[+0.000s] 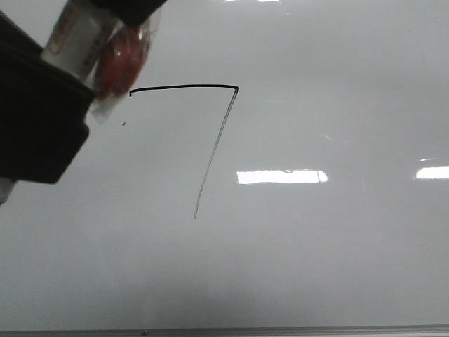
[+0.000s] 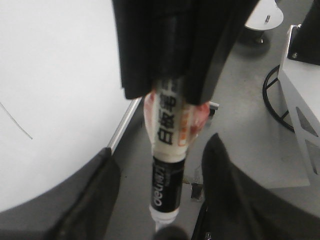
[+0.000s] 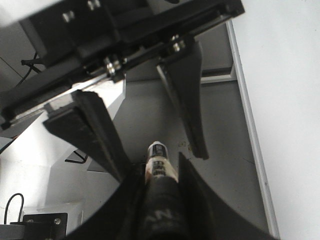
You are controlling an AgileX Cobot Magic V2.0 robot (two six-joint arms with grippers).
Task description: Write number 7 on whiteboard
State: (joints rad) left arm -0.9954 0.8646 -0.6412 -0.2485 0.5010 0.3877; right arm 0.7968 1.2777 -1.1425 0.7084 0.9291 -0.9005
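Note:
The whiteboard [image 1: 316, 246] fills the front view. The number 7 [image 1: 184, 86] is drawn on it, with a thick black top bar and a thin, faint downstroke. A white and black marker [image 2: 167, 150] with a red wrapper also shows at the upper left of the front view [image 1: 105, 49], beside a black gripper body [image 1: 35, 119]. My right gripper [image 3: 157, 162] is shut on the marker [image 3: 159, 162]. My left gripper [image 2: 161, 142] is open, its fingers [image 2: 85, 200] spread wide on both sides of the marker's tip end. A thin stroke [image 2: 15, 120] crosses the board [image 2: 50, 75] in the left wrist view.
A tiny dark speck [image 1: 124, 124] lies left of the 7. The board's thin grey rim [image 1: 224, 330] runs along the bottom and shows in the right wrist view [image 3: 250, 140]. Beyond the board are grey floor [image 2: 240, 125], a white metal frame [image 2: 300, 100] and a black cable ring [image 2: 272, 100].

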